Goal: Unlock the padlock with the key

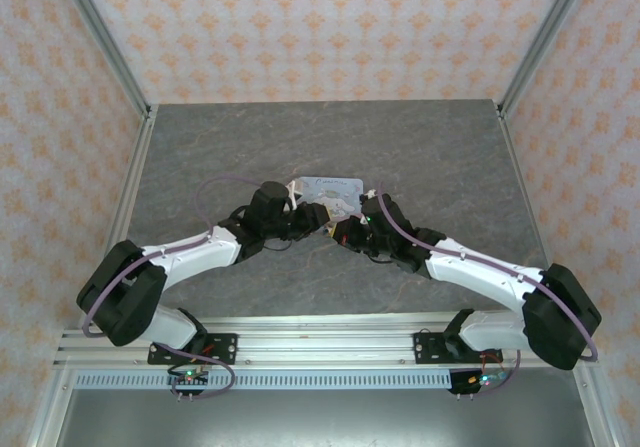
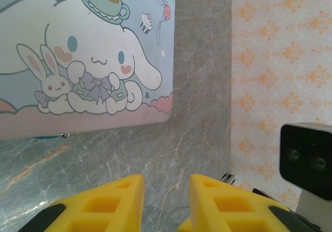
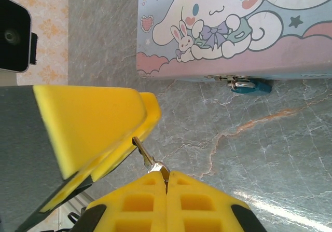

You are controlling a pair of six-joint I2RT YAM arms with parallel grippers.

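Thin pale metal key, near blue cartoon tin: likely light, slippery; right gripper clamped on its wider end. Left gripper parted, nothing between.

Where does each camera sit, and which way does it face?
Top external: above and behind, looking down on the table; left arm and right arm show.
Left wrist: looks past the open left pincer at the tin.
Right wrist: looks past the right pincer, shut on the key, at the padlock.
Both wrist views share the tin.
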